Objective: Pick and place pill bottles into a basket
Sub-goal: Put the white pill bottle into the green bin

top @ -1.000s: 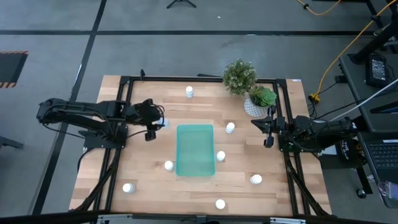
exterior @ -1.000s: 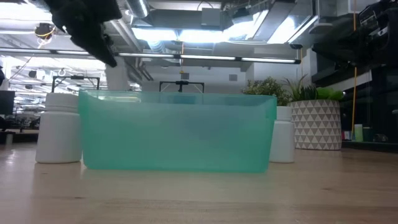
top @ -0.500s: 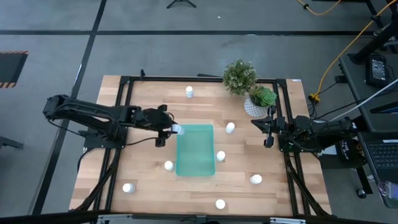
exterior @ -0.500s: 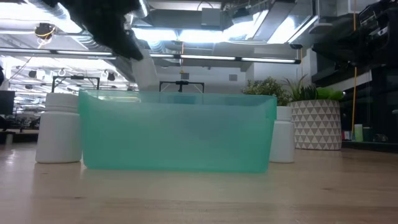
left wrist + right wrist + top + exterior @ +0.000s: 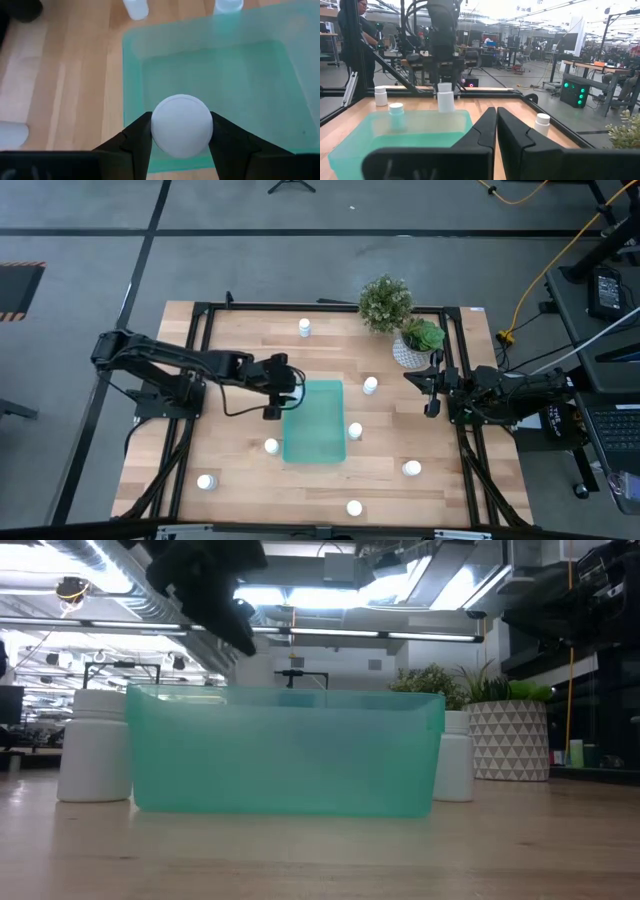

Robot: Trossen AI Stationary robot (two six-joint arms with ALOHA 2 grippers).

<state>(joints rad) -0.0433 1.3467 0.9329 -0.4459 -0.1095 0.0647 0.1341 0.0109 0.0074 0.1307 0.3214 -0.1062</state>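
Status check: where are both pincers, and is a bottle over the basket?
Left pincer shut on pill bottle, above basket edge. Right pincer shut, waiting at table's right side. Nothing in the way.

Wooden table bearing the teal basket, seven standing bottles, and two potted plants.

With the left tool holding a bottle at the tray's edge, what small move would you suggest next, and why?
Probably ease the left tool a little farther over the tray, then open it. Its fingers grip a bottle just inside the tray's near rim, so releasing now risks clipping the wall. The tray's floor ahead looks bare. The right tool waits shut at the table's right side.
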